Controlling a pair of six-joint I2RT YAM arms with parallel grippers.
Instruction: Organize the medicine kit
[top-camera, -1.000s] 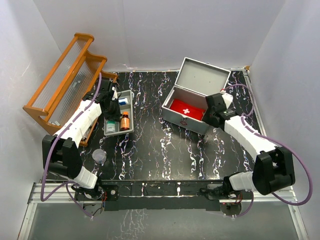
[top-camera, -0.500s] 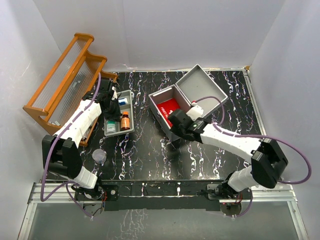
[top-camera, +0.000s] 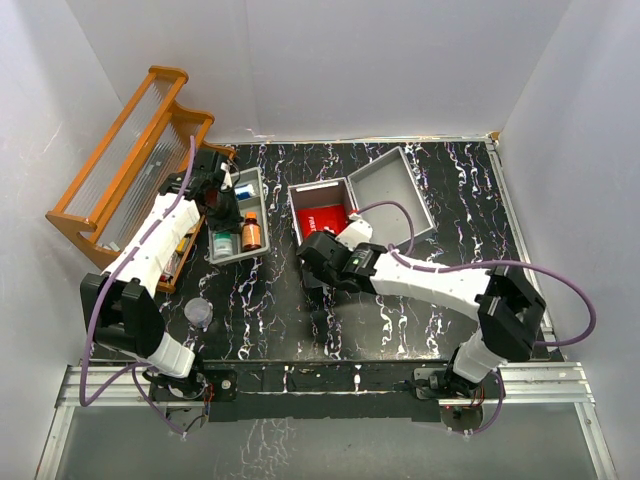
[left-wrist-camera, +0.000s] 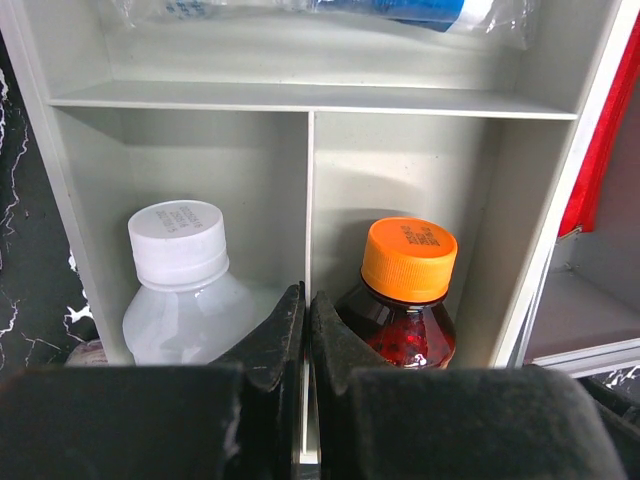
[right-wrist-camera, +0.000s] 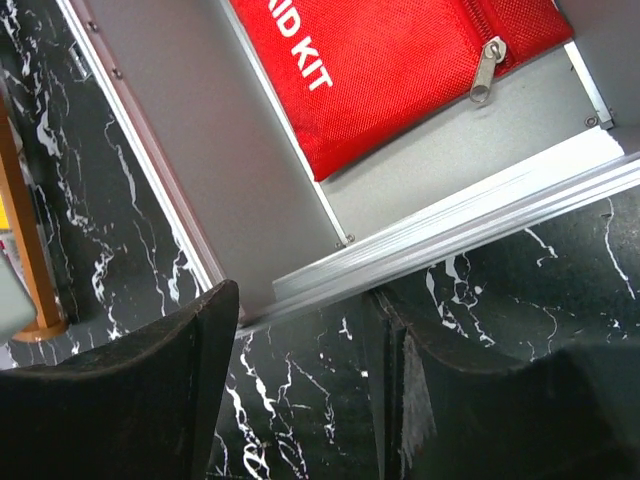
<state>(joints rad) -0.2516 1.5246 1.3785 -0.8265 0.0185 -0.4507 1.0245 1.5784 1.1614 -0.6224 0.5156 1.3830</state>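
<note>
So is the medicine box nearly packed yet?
Not nearly. Done: the metal case stands open with the red first aid pouch inside. In hand: the right tool is at the case's near rim; the left tool grips the grey tray by its divider. Left: the orange-capped bottle, white-capped bottle and blue-labelled packet sit in the tray, not the case.

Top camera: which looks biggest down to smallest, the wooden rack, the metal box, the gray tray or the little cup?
1. wooden rack
2. metal box, lid open
3. gray tray
4. little cup
</note>
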